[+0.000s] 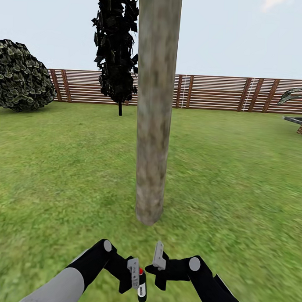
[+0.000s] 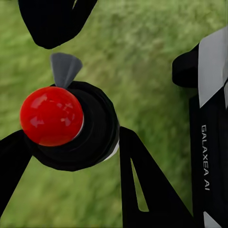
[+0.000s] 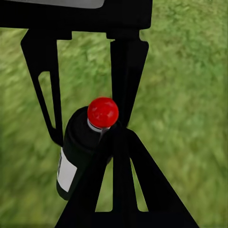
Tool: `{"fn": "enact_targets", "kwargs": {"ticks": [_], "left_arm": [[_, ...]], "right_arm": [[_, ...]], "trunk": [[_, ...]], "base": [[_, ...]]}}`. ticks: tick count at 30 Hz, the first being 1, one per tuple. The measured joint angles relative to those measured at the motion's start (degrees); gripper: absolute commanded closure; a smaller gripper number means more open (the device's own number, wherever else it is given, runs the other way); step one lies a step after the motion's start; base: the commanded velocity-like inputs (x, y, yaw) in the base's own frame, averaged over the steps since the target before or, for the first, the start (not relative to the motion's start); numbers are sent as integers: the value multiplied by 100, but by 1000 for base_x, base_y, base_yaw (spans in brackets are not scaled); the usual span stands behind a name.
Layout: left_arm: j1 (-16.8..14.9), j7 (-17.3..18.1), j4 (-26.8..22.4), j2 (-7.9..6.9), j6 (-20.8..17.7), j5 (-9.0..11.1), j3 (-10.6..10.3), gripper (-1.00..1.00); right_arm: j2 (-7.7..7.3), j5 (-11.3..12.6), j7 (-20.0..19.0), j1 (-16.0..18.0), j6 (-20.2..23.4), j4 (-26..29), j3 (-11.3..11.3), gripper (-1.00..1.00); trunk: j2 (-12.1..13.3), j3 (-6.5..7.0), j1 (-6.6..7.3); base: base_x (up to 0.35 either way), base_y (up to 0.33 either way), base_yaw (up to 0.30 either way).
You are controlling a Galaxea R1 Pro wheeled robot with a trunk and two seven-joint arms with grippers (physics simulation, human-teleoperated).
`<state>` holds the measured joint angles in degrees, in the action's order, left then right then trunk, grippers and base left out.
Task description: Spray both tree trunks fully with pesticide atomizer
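Left gripper (image 1: pixel 136 278) has its fingers clamped on the pesticide atomizer (image 1: pixel 141 286) (red cap up, dark body), low over the grass (image 1: pixel 57 173). Right gripper (image 1: pixel 158 257) sits just beside it, holding nothing; finger spread can't be told. Tree trunk (image 1: pixel 154 124) stands directly ahead, beyond both grippers.
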<state>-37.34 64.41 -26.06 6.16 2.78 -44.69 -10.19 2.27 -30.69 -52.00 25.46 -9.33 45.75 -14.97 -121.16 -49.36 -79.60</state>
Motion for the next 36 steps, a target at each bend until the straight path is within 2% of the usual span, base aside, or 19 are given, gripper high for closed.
{"fn": "enact_targets", "kwargs": {"ticks": [17,25,28,31,32,36], "left_arm": [[-9,7,-6,84,3,10,-5,100],[-7,4,13,-7,3,-17,-11,100],[2,1,13,-138,6,-63,-19,100],[9,0,15,-334,7,-126,-19,100],[16,-1,16,-470,7,-155,-25,100],[34,4,21,-712,8,-170,-4,100]], "right_arm": [[0,0,0,0,0,0,5,100],[0,0,0,0,0,0,6,100],[0,0,0,0,0,0,10,100],[0,0,-1,0,0,0,17,100],[-5,0,0,0,0,0,21,100],[-20,-7,0,0,0,0,22,100]], "trunk": [[0,0,0],[0,0,0],[0,0,0],[0,0,0],[0,0,0],[0,0,0]], "base": [[0,0,0],[0,0,0],[0,0,0],[0,0,0],[0,0,0],[0,0,0]]}}
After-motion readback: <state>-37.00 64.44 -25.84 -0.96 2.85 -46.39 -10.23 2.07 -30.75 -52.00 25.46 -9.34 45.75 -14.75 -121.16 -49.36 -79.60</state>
